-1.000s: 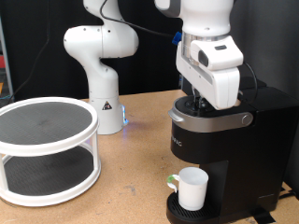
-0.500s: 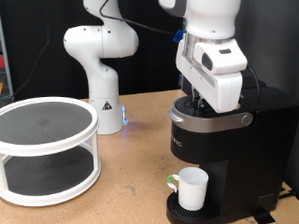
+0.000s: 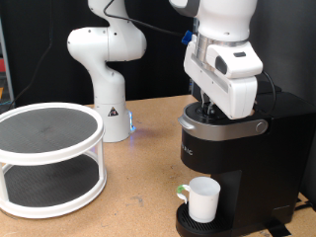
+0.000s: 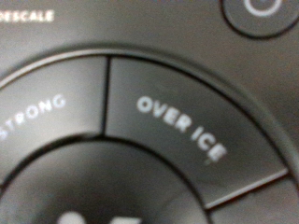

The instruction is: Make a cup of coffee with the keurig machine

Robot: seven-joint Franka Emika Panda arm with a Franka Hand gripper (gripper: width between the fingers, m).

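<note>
At the exterior view's left stands one white two-tier round rack (image 3: 44,158) with dark mesh shelves, on a brown tabletop (image 3: 138,188). Right of it, further back, is one white robot arm base (image 3: 107,69), with a small blue light near its foot. Further right is the one keurig machine (image 3: 242,163), matte black with a silver-grey trimmed lid and white lettering on its front. One white cup (image 3: 203,199) sits on the round drip base under the machine's spout, its handle towards the exterior view's left. The cup is upright, and what is inside it cannot be seen.

The gripper (image 3: 209,107) hangs from a bulky white wrist housing directly over the top of the keurig machine, pressed close to the lid surface. The housing hides the fingers almost wholly, so whether they are apart or together cannot be told. Nothing shows between them.

The wrist view gives what the exterior view cannot: the machine's control panel (image 4: 149,121) fills the frame at very close range and is somewhat blurred. One wedge-shaped button marked "OVER ICE" (image 4: 182,126) lies in the middle, one marked "STRONG" (image 4: 33,112) lies beside it, and part of the word "DESCALE" (image 4: 26,16) is cut off at the frame's edge. One round ringed button (image 4: 262,11) shows partly at a corner. No fingers appear in this view.
</note>
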